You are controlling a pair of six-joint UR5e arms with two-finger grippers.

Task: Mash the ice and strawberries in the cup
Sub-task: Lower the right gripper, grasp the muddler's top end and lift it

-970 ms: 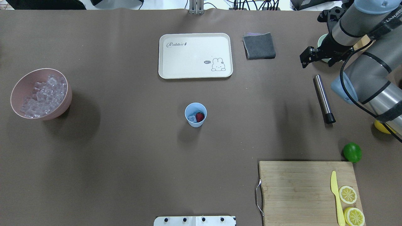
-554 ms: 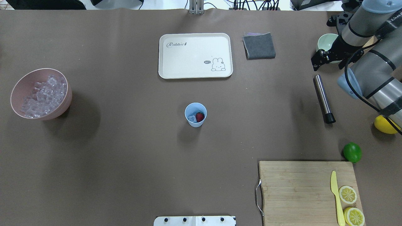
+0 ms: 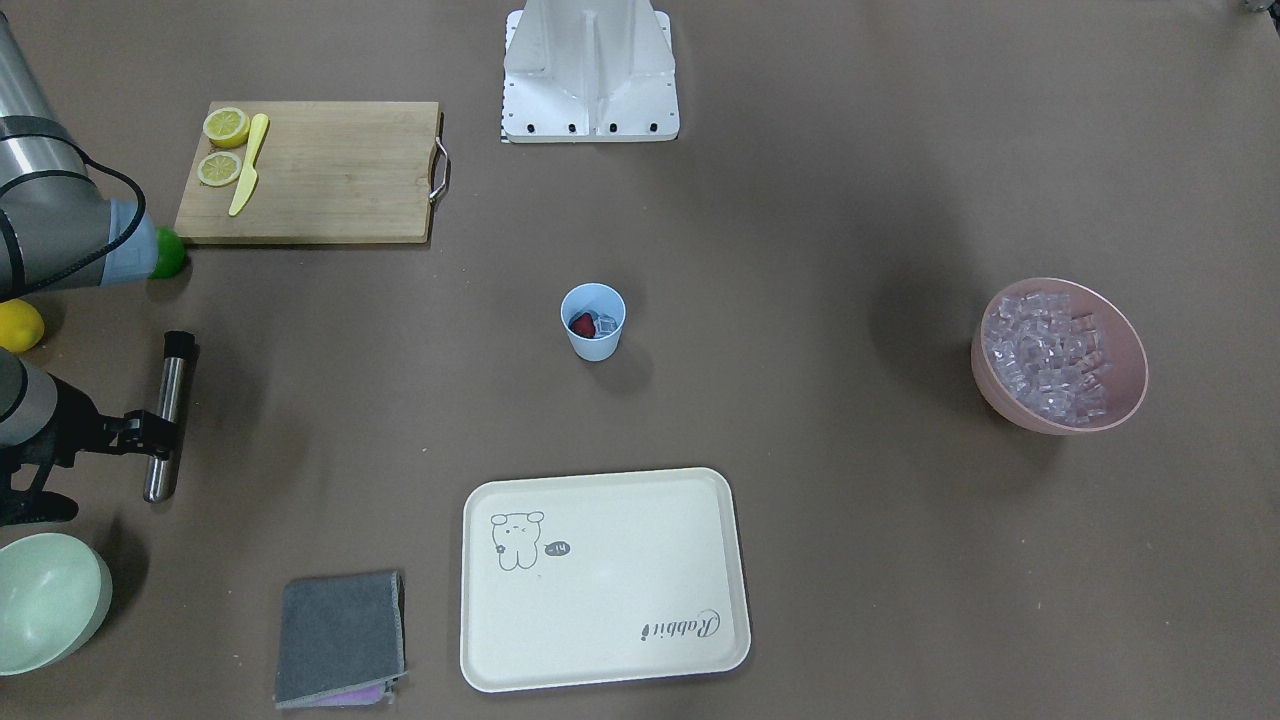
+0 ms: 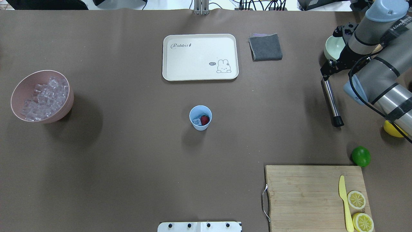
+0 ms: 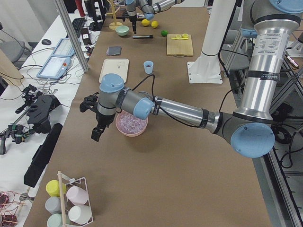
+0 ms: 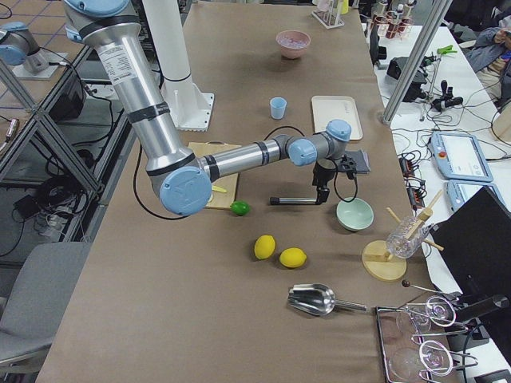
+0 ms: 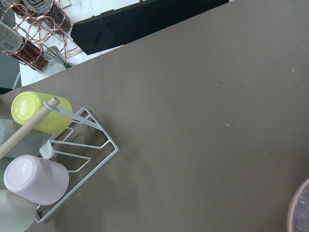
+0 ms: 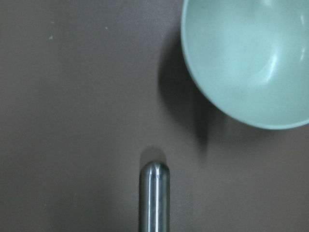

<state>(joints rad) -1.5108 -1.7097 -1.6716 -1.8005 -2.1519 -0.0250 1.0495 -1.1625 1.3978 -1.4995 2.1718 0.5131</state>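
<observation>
The light blue cup [image 4: 200, 126] [image 3: 595, 345] stands at mid-table, holding one dark red strawberry [image 4: 204, 120] [image 3: 582, 325] and clear ice [image 4: 196, 121] [image 3: 606, 324]. More ice fills a pink bowl [image 4: 19, 88] [image 3: 1125, 400] at the table's left end. My right gripper [image 4: 325, 73] [image 3: 150, 432] hangs open over the far tip of a steel rod [image 4: 331, 101] [image 8: 154, 198] that lies flat, well to the right of the cup. My left gripper [image 5: 96, 134] hovers beside the pink bowl; it is open.
A cream tray [image 4: 199, 56] and a grey cloth [image 4: 265, 46] lie behind the cup. A pale green bowl [image 4: 333, 46] sits just beyond the rod. A lime [image 4: 361, 156], a lemon [image 4: 391, 130] and a cutting board [image 4: 309, 193] with knife and lemon slices are at near right.
My right gripper has swung from in front of the pale green bowl, uncovering it, over to the steel rod's far tip. Cup and contents are unmoved.
</observation>
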